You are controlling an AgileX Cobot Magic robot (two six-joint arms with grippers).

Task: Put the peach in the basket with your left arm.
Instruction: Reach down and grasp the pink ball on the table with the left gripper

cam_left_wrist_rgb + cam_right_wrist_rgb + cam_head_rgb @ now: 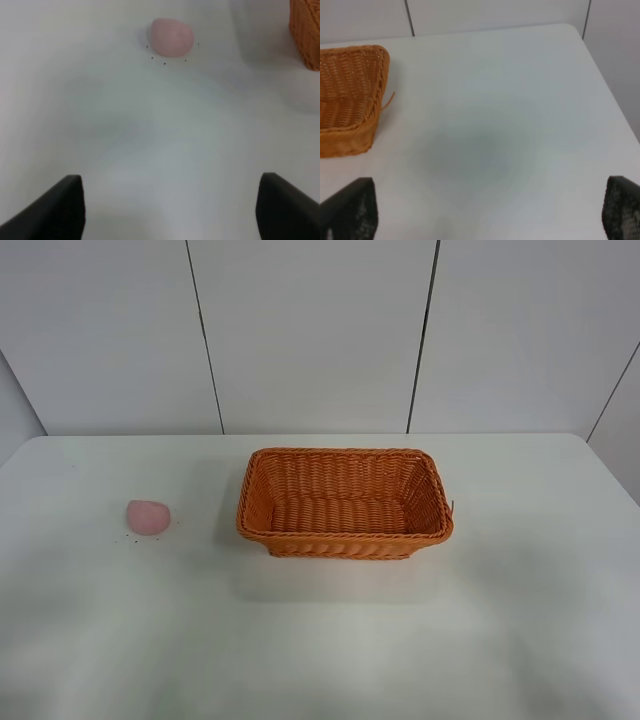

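The pale pink peach [148,517] lies on the white table at the left; it also shows in the left wrist view [172,37], with small dark specks around it. The orange-brown wicker basket [345,538] stands at the table's middle, empty; its corner shows in the left wrist view [306,30] and its end in the right wrist view [367,135]. My left gripper [170,210] is open and empty, short of the peach, fingers [55,210] wide apart. My right gripper [490,212] is open and empty, to the right of the basket. Neither arm shows in the exterior high view.
The white table [320,640] has a back edge against a panelled white wall [310,330]. The table's right corner and edge show in the right wrist view [600,70].
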